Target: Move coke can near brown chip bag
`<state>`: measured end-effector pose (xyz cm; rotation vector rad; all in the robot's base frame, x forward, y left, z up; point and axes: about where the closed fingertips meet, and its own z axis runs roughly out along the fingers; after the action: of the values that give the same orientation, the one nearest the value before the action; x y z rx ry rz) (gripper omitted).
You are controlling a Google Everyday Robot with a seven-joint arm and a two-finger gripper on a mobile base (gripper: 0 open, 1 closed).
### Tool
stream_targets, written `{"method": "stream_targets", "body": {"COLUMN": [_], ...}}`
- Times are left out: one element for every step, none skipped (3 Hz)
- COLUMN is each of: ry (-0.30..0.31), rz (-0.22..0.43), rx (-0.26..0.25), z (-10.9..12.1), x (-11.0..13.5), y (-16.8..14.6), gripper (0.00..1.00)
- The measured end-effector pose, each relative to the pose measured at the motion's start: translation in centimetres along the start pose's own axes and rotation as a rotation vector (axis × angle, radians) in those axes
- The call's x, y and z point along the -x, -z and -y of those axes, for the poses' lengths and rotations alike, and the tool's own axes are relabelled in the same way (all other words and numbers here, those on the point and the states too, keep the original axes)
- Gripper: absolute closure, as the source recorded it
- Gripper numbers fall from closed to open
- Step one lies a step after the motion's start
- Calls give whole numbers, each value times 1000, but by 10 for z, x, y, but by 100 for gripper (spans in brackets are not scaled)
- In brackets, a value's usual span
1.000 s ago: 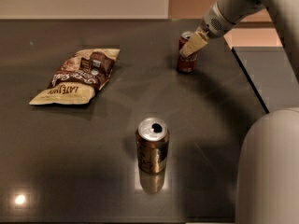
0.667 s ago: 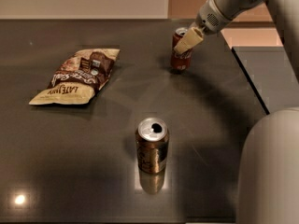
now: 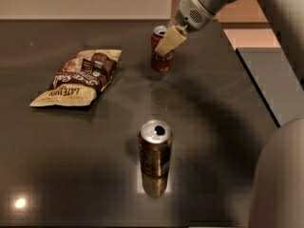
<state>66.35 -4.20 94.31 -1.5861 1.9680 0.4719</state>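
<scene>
Currently, the single camera view shows the arm (image 3: 205, 4) entering from the upper right and sloping down and to the left over the far part of the dark table (image 3: 223, 122). The wrist section is angled downward, ending at the gripper (image 3: 164, 44). One pale finger (image 3: 172, 38) lies diagonally across the front of the coke can (image 3: 161, 63); the opposite finger is hidden behind the can. The jaws are clamped on the can near its top. The coke can is upright; contact between its base and the table cannot be determined. The brown chip bag (image 3: 78, 77) lies flat, near the can on its left, not touching it. A brown-gold can (image 3: 155, 148) stands upright nearer the camera, well apart from both.
</scene>
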Motion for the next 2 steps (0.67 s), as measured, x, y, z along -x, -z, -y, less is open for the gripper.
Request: {"method": "stream_targets", "body": {"ry": [77,116], "rz": [-21,-28], "rx": [52,88], "z": [-23,-32], "x": [21,38], "y": [-23,-43], "gripper": [100,100]}}
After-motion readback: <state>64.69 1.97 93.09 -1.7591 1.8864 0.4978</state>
